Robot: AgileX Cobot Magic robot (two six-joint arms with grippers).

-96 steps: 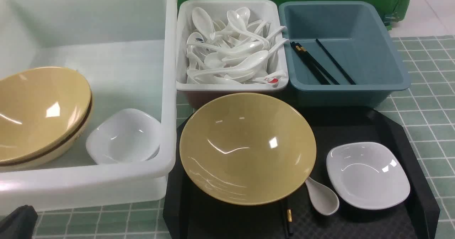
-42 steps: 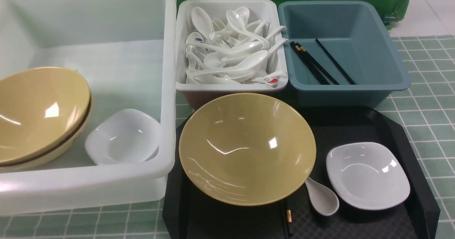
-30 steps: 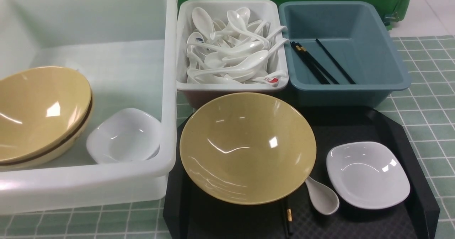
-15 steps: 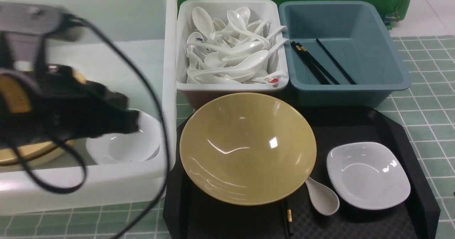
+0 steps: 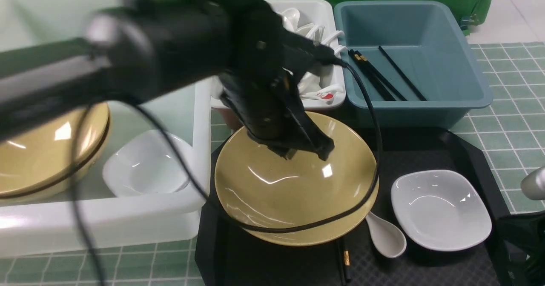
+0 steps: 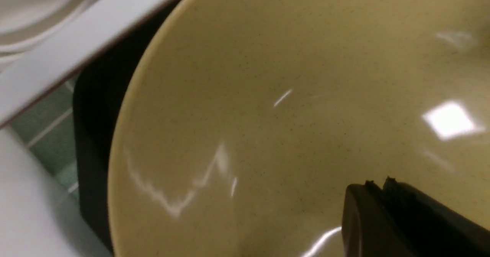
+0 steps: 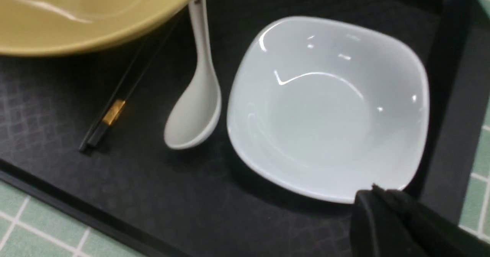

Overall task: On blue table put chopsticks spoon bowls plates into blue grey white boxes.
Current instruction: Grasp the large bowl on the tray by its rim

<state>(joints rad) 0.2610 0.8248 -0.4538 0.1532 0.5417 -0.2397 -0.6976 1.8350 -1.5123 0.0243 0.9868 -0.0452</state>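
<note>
At centre frame in the front view, your left claw (image 5: pixel 316 146) hangs shut and empty over the upper inner slope of the tan bowl (image 5: pixel 276 201), which sits on the black tray (image 5: pixel 425 150) just right of the big white tub (image 5: pixel 106 222). The bowl lies directly beneath that claw, so the left arm is nearer. Lower right, your right claw (image 7: pixel 383 201), likewise shut and empty, sits just beside the rim of the white plate (image 7: pixel 325 108).

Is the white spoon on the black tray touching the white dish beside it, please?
Apart: the right wrist view shows a thin dark strip of tray between spoon and dish.
</note>
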